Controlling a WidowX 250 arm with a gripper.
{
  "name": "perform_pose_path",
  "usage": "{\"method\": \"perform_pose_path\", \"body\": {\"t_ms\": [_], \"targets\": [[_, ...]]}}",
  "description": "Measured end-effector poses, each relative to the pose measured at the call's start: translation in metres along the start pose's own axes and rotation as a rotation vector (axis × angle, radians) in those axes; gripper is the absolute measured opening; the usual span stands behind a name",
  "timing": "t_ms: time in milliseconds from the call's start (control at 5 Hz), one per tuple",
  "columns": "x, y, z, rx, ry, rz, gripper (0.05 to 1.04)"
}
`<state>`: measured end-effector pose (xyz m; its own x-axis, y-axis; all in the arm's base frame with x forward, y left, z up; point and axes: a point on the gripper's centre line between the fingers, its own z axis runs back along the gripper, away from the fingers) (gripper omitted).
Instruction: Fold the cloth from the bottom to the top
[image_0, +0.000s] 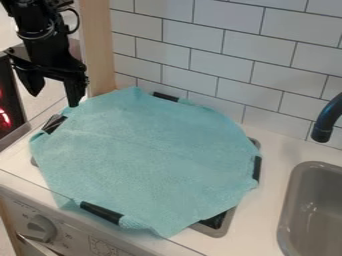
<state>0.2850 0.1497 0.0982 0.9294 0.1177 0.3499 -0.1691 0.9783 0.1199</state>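
Cloth, pale blue, spread out flat over the stove tray on the white surface. Near edge sags a little over the surface's front, above the knob. Outline ragged and roundish, no clean square corners.

Handling, my reading: light, soft, limp. Faint nap, so probably not slippery; should pinch well. Nothing to break. Will droop from any single hold and won't keep a straight line by itself; the far side may slide along if dragged instead of lifted.

Where to take it: near edge, for a bottom-to-top fold. The loose flap about the dark strip looks the likeliest bite. Cannot tell whether that strip lies over the cloth or under it; best to nip fabric just beside it. A hold near the middle of that edge would carry both sides more evenly; a corner hold would likely fold it askew. Lift, carry toward the tiled wall, lay down.

Arm at upper left, hanging down by the wooden post. Pincer points downward, spread wide, nothing between its fingers. One tip sits right by the cloth's far-left edge; contact cannot be told. It is well apart from the near edge.
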Motion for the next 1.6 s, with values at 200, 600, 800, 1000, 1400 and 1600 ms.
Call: {"method": "perform_pose_path", "body": {"t_ms": [200,600,800,1000,1400,1600], "targets": [[-0.007,-0.001,-0.006,-0.005,0.028,0.004,0.999],[-0.023,-0.011,-0.014,0.037,0.090,0.005,0.999],[-0.026,-0.021,-0.015,-0.024,0.104,-0.046,0.999],[-0.035,-0.040,-0.013,-0.153,0.134,-0.188,0.999],[-0.057,-0.073,0.010,-0.200,0.131,-0.346,0.999],[-0.073,-0.088,0.027,-0.195,0.117,-0.400,0.999]]}}
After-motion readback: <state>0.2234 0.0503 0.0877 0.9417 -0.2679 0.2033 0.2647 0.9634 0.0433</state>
